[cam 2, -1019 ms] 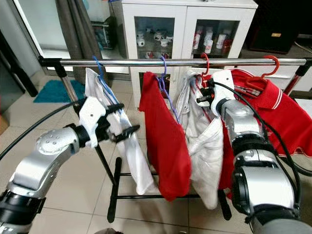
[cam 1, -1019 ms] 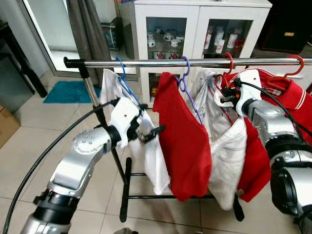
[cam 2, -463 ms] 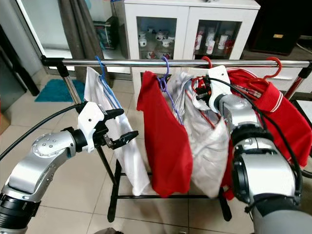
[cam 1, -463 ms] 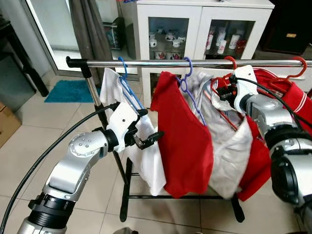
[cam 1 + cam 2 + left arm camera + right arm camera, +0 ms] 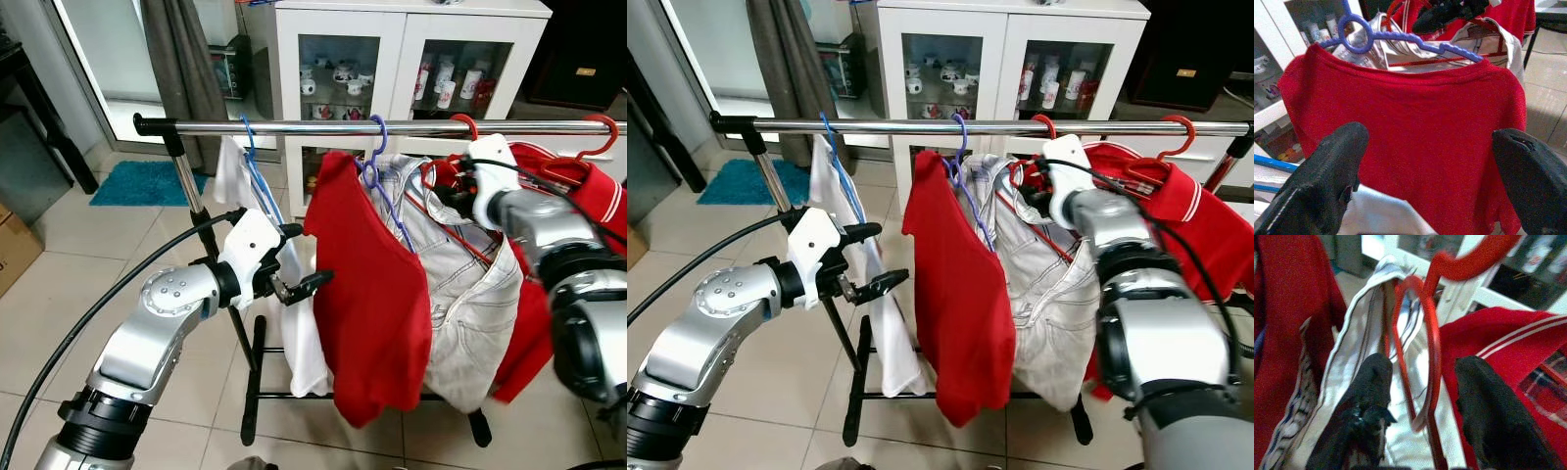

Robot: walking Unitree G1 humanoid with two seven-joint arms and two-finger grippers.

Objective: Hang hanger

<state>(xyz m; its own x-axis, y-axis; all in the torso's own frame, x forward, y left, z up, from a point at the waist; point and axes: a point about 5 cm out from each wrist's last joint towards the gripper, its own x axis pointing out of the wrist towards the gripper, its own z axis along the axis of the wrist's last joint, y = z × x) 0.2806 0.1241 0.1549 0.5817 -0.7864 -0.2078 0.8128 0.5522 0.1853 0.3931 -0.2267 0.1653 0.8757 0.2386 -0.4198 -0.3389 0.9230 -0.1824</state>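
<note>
A chrome rail carries several hangers. A red hanger with a white-grey shirt hooks over it. My right gripper is just below the hook, open, with the red hanger wire between its fingers. Right of that shirt hangs a red polo on another red hanger. A purple hanger holds a red T-shirt, and a blue hanger holds a white shirt. My left gripper is open in front of the white shirt, pointing at the red T-shirt.
The rack's black post and base stand on a tiled floor. A white glass-door cabinet is right behind the rail. A grey curtain, a teal mat and a cardboard box lie to the left.
The white-grey shirt now hangs wider. My right gripper has stayed at about the same height. The white shirt on the blue hanger has swung narrower.
</note>
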